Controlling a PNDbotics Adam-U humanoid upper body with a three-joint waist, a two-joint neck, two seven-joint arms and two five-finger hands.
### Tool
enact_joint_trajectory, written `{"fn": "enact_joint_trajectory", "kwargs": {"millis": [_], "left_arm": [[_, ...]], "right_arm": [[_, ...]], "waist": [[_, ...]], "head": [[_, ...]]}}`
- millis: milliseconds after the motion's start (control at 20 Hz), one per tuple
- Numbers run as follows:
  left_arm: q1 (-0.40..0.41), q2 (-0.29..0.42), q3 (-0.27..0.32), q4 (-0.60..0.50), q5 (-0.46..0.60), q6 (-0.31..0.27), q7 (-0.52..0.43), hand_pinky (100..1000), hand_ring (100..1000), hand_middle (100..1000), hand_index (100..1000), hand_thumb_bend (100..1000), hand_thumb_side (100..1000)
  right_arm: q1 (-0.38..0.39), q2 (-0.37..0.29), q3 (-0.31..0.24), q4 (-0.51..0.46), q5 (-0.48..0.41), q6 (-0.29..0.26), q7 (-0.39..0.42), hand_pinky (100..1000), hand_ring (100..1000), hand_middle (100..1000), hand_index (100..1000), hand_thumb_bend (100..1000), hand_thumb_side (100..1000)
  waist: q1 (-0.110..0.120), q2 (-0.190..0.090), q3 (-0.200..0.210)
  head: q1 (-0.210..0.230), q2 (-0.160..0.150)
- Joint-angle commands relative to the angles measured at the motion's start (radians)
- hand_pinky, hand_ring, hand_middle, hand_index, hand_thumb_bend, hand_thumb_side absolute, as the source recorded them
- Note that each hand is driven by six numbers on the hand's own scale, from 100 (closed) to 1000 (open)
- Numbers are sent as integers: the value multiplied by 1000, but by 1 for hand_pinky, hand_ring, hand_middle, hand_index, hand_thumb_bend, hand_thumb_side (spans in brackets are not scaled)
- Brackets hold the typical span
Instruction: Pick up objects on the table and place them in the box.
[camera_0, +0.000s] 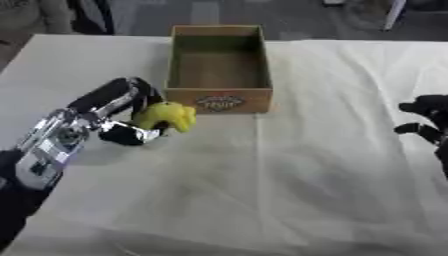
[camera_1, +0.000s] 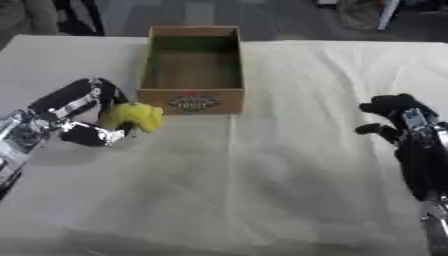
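Dark floor beyond the far edge of the counter (camera_0: 332, 165), which is covered by a pale, creased cloth (camera_1: 289, 190).

Left hand (camera_0: 131, 117) enters from the lower left, arm black with silver joints. Fingers and thumb curled round a yellow object (camera_0: 166, 116), soft-looking and lumpy; exact shape not readable. Object sits at the hand's fingertip end, on its right side, partly wrapped by the dark fingers above and a silver-black thumb below. It is lifted well clear of the cloth.

Cardboard box (camera_0: 219, 97) stands just beyond and to the right of the left hand, open top, long axis running away from the robot. Interior shows bare brown floor and green walls. Near wall carries a printed oval label (camera_0: 220, 103). Yellow object is just beside the box's near left corner, outside it, apparently not touching.

Right hand (camera_1: 398, 117) shows at the right edge, well apart from box and object. Fingers bent, nothing between them. It is on the far side of the box from the left hand, above the cloth.
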Motion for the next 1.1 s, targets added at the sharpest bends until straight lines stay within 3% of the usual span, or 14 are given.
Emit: {"fn": "enact_joint_trajectory", "kwargs": {"millis": [50,350,600,900,1100], "left_arm": [[-64,56,29,-7,14,19,27,489,311,252,424,100,198],[-240,5,15,221,-43,7,80,512,334,273,441,100,181],[-366,-77,30,449,-164,-67,148,541,360,301,468,107,166],[-457,-158,73,676,-302,-141,221,571,388,329,493,127,167],[-488,-191,103,803,-388,-151,266,636,477,429,582,234,172]], "right_arm": [[-6,-20,-2,-18,-3,-1,2,589,789,606,695,100,699],[-8,-19,7,-16,-2,2,12,588,789,605,695,100,704],[-14,-17,18,-16,1,5,22,588,789,605,694,100,709],[-26,-14,39,-15,8,11,43,587,789,604,694,100,720],[-28,-11,45,-16,15,12,50,587,789,604,694,100,721]], "waist": [[1,-16,-7],[6,-16,-33],[12,-9,-69],[23,7,-131],[25,16,-163]], "head": [[4,6],[17,6],[39,6],[71,4],[84,0]]}}
